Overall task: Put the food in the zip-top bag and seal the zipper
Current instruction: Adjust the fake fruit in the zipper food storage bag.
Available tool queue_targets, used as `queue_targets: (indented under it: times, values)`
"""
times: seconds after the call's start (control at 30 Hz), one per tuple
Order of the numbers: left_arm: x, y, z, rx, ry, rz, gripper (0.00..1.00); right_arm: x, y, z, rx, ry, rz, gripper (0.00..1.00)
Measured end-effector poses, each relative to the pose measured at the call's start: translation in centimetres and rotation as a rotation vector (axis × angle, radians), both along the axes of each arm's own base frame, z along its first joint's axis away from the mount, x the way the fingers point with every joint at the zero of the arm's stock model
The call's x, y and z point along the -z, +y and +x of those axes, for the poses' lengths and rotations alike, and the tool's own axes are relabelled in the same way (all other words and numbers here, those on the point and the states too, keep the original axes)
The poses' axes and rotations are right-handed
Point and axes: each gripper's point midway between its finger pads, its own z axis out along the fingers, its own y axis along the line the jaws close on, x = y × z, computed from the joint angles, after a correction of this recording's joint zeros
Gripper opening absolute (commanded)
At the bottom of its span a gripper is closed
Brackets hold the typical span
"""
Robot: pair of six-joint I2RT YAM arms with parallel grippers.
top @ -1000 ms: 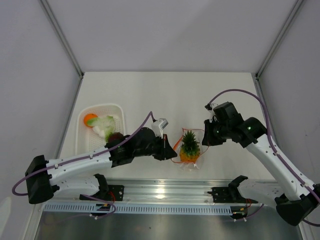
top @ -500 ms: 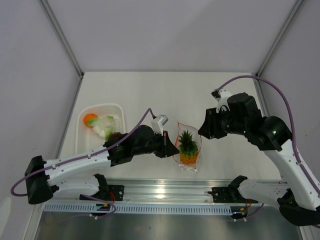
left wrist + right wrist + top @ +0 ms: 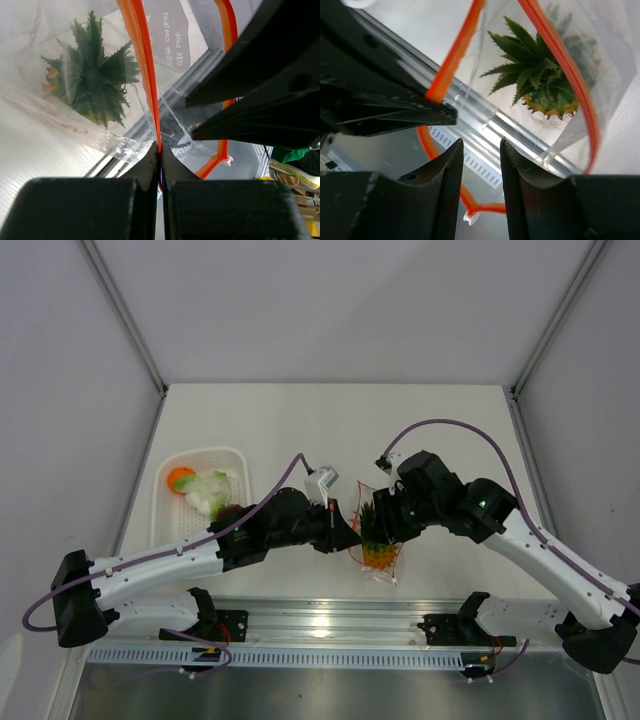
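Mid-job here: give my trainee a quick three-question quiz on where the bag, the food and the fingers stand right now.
1. True or false: the pineapple is inside the zip-top bag.
2. Which fingers are shut on the zipper? A) left fingers B) right fingers C) neither
3. Fill in: the round orange fruit lies in the white mesh ____.
Key: 1 true; 2 A; 3 basket.

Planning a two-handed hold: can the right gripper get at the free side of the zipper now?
Probably yes: right gripper is open at the zip-top bag mouth, free zipper strip unobstructed; left gripper pinches the other side.
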Motion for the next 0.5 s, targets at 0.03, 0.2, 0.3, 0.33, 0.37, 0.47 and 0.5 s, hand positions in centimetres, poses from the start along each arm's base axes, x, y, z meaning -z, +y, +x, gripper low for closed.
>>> queue_targets:
  times: [0.03, 0.2, 0.3, 0.33, 0.37, 0.47, 0.5]
  values:
    - [0.0, -0.1, 0.0, 0.0, 0.0, 0.0, 0.01, 0.7, -0.2, 0.1, 0.01, 0.01, -0.02, 0.38]
    - [0.2, -0.2, -0.1, 0.004, 0.003, 0.004, 0.01, 3.3, -0.8, 1.0, 0.062, 0.004, -0.116, 0.4]
    - [0.4, -0.3, -0.2, 0.008, 0.006, 0.01, 0.01, 5.2, -1.0, 1.4, 0.075, -0.022, -0.185, 0.5]
    - [0.5, -0.4, -0.2, 0.009, 0.008, 0.012, 0.01, 5.7, -1.1, 1.5, 0.078, -0.031, -0.202, 0.51]
    - [0.6, -0.4, -0.2, 0.008, 0.01, 0.013, 0.01, 6.3, -1.2, 1.6, 0.079, -0.042, -0.215, 0.52]
    - [0.7, -0.5, -0.2, 0.007, 0.016, 0.016, 0.01, 7.5, -1.3, 2.1, 0.085, -0.073, -0.239, 0.55]
    - [0.8, -0.5, -0.2, 0.008, 0.016, 0.017, 0.01, 7.9, -1.3, 2.4, 0.089, -0.086, -0.243, 0.57]
